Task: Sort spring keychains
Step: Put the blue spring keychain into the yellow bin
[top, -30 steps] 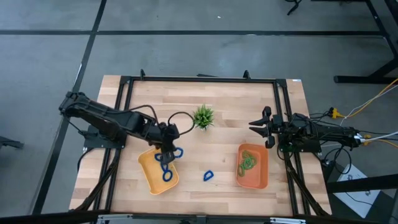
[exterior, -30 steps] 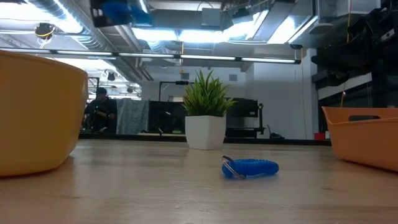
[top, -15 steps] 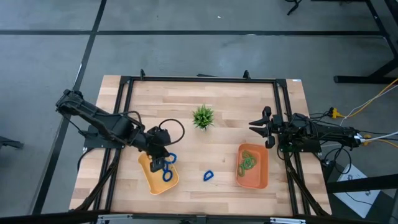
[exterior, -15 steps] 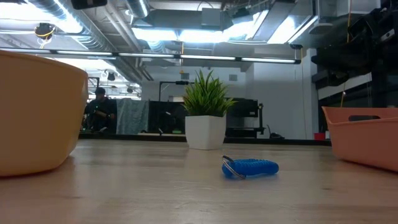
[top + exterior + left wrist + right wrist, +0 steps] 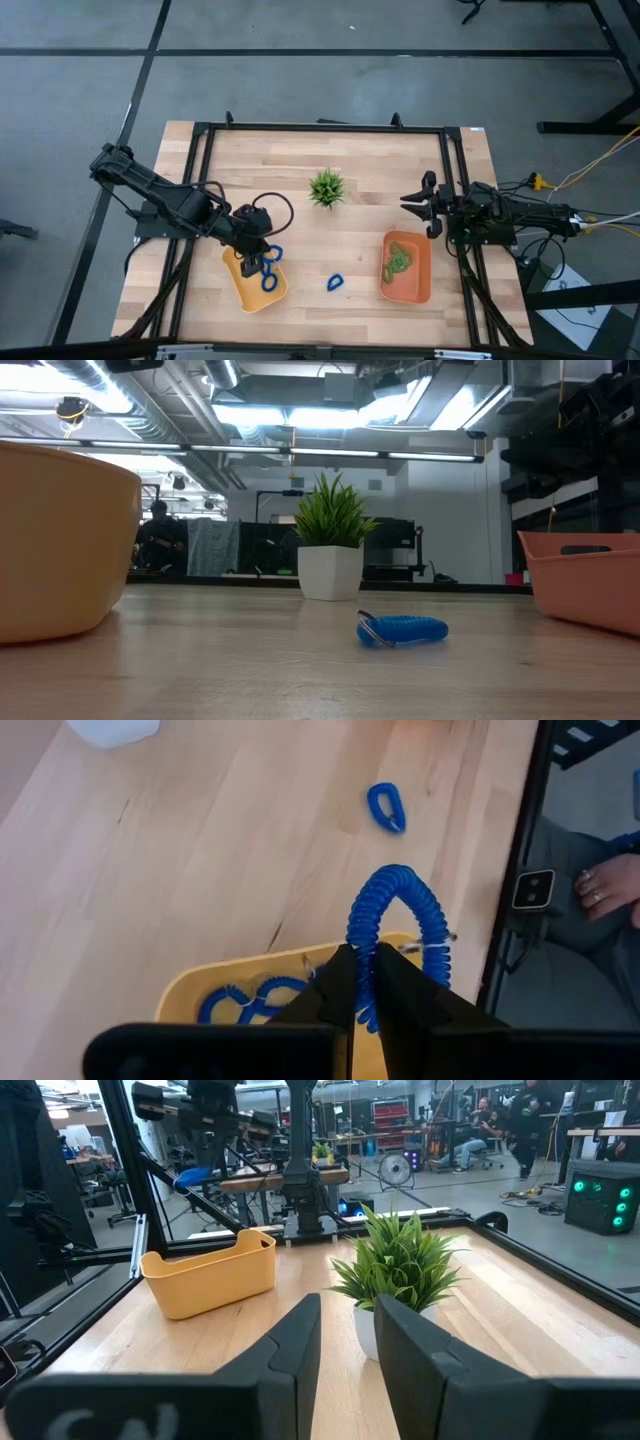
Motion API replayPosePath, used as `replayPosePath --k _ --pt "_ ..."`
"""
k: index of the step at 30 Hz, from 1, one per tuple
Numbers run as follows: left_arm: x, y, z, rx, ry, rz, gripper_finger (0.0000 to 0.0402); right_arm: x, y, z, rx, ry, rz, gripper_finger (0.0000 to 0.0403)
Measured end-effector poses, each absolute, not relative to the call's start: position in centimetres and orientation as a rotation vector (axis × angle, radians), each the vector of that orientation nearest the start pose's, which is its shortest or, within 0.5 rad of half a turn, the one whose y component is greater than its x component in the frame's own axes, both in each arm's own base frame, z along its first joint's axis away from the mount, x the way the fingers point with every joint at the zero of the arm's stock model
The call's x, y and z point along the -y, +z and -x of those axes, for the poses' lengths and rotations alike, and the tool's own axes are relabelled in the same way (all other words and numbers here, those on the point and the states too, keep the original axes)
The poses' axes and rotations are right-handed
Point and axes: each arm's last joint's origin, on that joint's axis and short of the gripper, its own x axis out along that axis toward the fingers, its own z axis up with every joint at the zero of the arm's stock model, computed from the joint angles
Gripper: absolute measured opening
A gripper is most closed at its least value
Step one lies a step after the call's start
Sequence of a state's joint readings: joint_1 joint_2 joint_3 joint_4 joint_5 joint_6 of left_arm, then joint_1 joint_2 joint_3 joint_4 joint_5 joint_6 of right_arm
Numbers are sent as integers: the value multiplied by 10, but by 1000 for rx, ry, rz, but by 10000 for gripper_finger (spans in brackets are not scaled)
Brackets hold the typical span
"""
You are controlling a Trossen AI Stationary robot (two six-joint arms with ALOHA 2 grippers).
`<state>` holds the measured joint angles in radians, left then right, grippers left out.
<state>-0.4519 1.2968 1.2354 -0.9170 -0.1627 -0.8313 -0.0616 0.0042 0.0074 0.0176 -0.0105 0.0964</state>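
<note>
Blue coiled plastic, springy and light by the look of it: one spring keychain [image 5: 395,925] is pinched in the left pincer [image 5: 362,982], whose fingers are pressed together on the loop's lower end above the yellow tray [image 5: 245,288]. More blue coils [image 5: 268,281] lie in that tray. A further blue keychain [image 5: 334,283] is seen loose on the table [image 5: 380,165], at about 3 o'clock from the yellow tray and 9 o'clock from the orange tray [image 5: 420,285], where green coils [image 5: 398,260] are gathered. Such coils are judged soft and stretchy, likely to snag one another; a grip across one strand of the loop seems soundest. The right pincer [image 5: 420,203] is parked at the table's 3 o'clock edge, fingers apart, nothing held.
</note>
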Motion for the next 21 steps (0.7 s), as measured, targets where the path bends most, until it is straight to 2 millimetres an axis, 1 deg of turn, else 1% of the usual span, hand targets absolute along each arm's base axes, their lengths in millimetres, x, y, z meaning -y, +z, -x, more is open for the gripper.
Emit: replayPosePath --k 8,15,21 --pt "103 318 -220 -1050 240 546 20 6 167 -97 24 -50 -96 97" --pt "106 315 -213 -1101 302 615 20 6 167 -97 23 -50 -96 97" --pt "107 311 -203 -1158 435 706 20 6 167 -97 23 -50 -96 97"
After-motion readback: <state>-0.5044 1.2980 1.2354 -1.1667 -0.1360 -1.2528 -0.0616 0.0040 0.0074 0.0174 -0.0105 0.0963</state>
